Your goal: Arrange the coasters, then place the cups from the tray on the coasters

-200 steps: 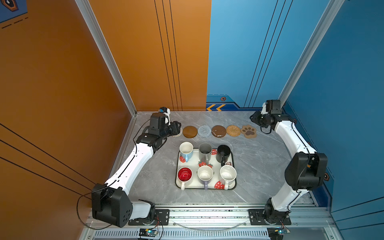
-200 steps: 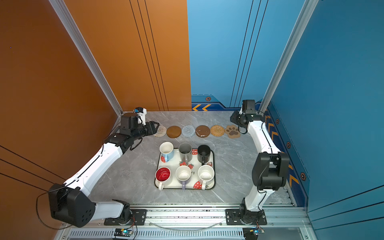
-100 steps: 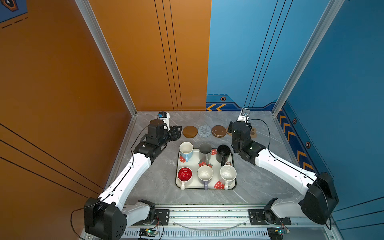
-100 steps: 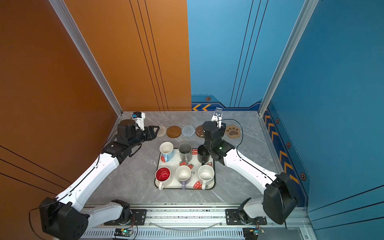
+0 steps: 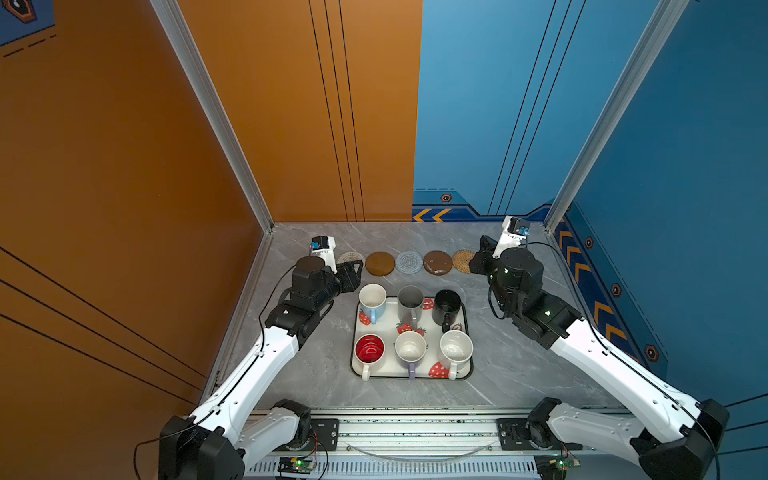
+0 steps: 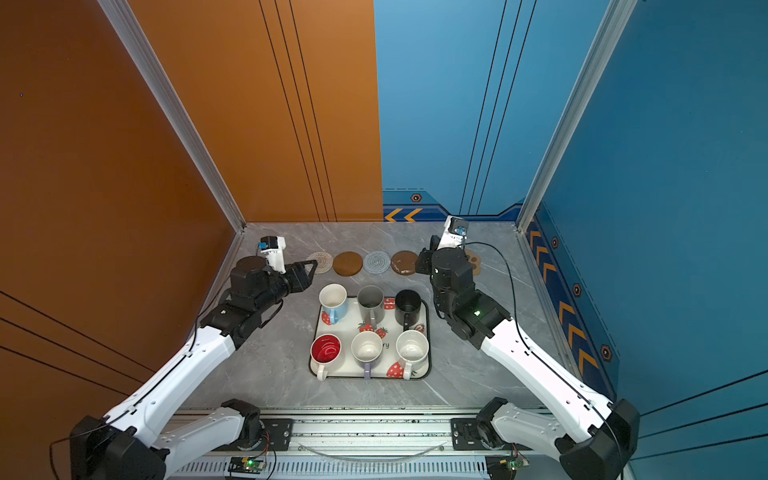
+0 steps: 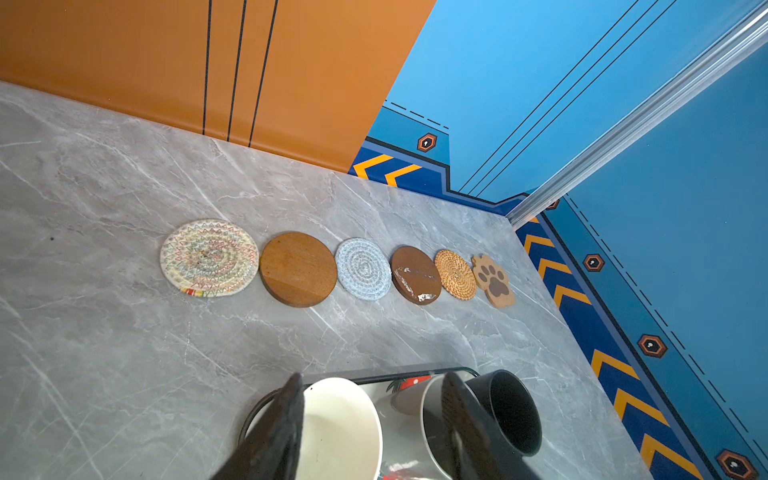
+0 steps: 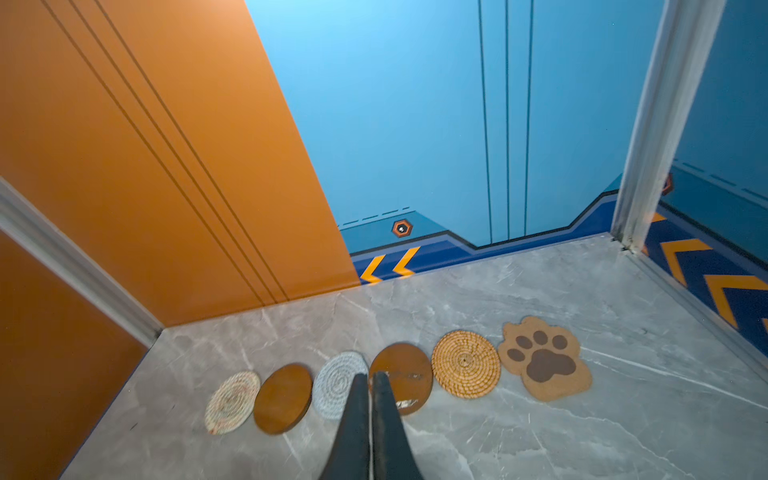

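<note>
A grey marble table (image 5: 498,365) seen from above, with two robot arms reaching in from the near edge. Six coasters lie flat in a row along the far side. From left to right they are a beige woven round (image 7: 209,257), a wooden disc (image 7: 298,269), a grey woven round (image 7: 363,268), a second wooden disc (image 7: 415,275), a rattan round (image 7: 455,274) and a paw shape (image 7: 492,281).

Nearer, a strawberry-print tray (image 5: 392,373) holds all six cups upright. The light blue cup (image 5: 372,300), grey cup (image 5: 410,301) and black cup (image 5: 446,305) stand in its far row. The red-lined cup (image 5: 369,349), lavender cup (image 5: 410,347) and speckled cup (image 5: 456,348) stand in its near row.

The left gripper (image 5: 358,274) is beside the light blue cup with its jaws apart and empty; contact with the cup cannot be judged. The right gripper (image 8: 370,376) is over the right part of the coaster row, with its jaws pressed together on nothing.
</note>
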`<state>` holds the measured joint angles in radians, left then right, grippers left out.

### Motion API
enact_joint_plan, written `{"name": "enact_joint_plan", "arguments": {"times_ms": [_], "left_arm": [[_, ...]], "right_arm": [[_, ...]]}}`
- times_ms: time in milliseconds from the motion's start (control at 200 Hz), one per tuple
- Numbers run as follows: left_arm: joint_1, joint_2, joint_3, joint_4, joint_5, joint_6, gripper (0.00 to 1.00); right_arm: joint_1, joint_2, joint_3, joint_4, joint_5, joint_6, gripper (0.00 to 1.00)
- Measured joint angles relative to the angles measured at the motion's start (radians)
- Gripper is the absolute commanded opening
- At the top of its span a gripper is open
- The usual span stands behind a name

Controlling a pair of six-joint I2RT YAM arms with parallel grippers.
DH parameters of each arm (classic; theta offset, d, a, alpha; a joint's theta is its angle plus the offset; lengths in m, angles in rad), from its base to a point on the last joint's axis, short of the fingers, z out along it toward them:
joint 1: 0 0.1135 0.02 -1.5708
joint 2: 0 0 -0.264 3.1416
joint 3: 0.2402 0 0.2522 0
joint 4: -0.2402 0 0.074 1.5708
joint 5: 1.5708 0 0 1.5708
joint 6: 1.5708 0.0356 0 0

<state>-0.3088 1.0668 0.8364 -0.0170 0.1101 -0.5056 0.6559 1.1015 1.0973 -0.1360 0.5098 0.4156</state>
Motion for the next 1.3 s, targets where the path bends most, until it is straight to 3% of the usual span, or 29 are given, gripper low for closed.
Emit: {"name": "enact_joint_plan", "arguments": {"times_ms": [145, 245, 411, 821, 1297], "left_arm": [[0.000, 0.000, -0.004, 0.004, -0.002, 0.008, 0.55], [0.000, 0.000, -0.004, 0.006, -0.002, 0.012, 0.56], [0.000, 0.000, -0.004, 0.006, -0.002, 0.019, 0.56], [0.000, 0.014, -0.005, 0.010, -0.001, 0.038, 0.57], [0.003, 0.020, -0.019, 0.029, 0.002, 0.038, 0.58]], "right_arm": [[0.009, -0.011, 0.013, -0.183, -0.077, 0.041, 0.22], [0.012, -0.003, 0.014, -0.321, -0.119, 0.068, 0.45], [0.012, 0.060, 0.010, -0.482, -0.201, 0.117, 0.58], [0.021, 0.215, -0.061, -0.524, -0.433, 0.212, 0.65], [0.034, 0.344, -0.071, -0.513, -0.469, 0.245, 0.60]]}}
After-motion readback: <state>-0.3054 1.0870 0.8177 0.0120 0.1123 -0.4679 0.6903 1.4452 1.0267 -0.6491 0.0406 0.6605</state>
